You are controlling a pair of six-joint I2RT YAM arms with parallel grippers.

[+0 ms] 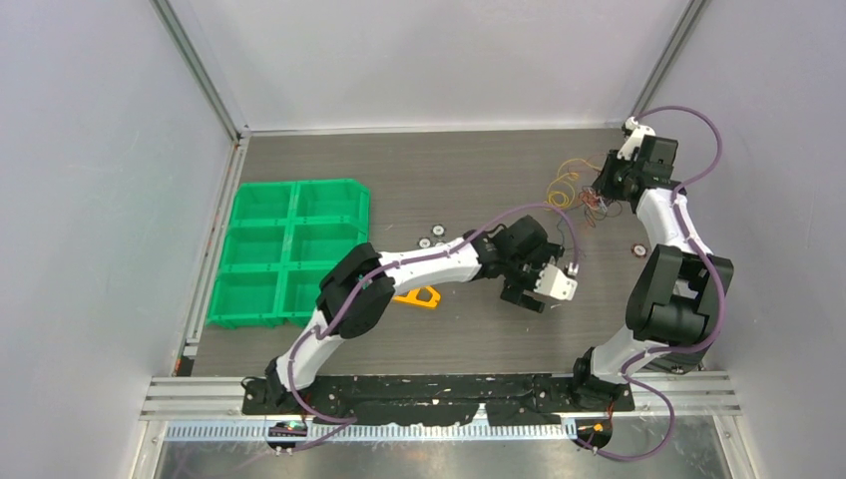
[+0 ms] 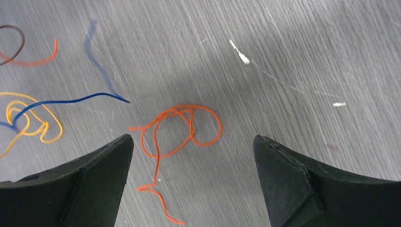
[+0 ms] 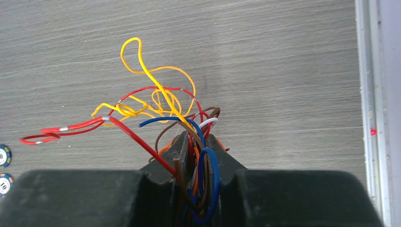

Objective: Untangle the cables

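Note:
A bunch of cables (image 3: 156, 104) in yellow, red, blue, brown, orange and white fans out from my right gripper (image 3: 196, 139), which is shut on it. From above, this bunch (image 1: 574, 185) sits at the back right of the table by the right gripper (image 1: 607, 192). A single orange cable (image 2: 182, 130) lies looped on the table, loose, just ahead of my left gripper (image 2: 193, 142), whose fingers stand wide open and empty. A blue cable (image 2: 71, 100) and a yellow cable (image 2: 28, 118) lie to its left. In the top view the left gripper (image 1: 554, 284) hovers mid-table.
A green compartment tray (image 1: 289, 249) stands at the left. A yellow-orange flat piece (image 1: 419, 297) lies under the left arm. Small round tokens (image 1: 431, 237) sit mid-table, with another token (image 1: 639, 249) near the right arm. A metal rail (image 3: 373, 94) borders the table's right edge.

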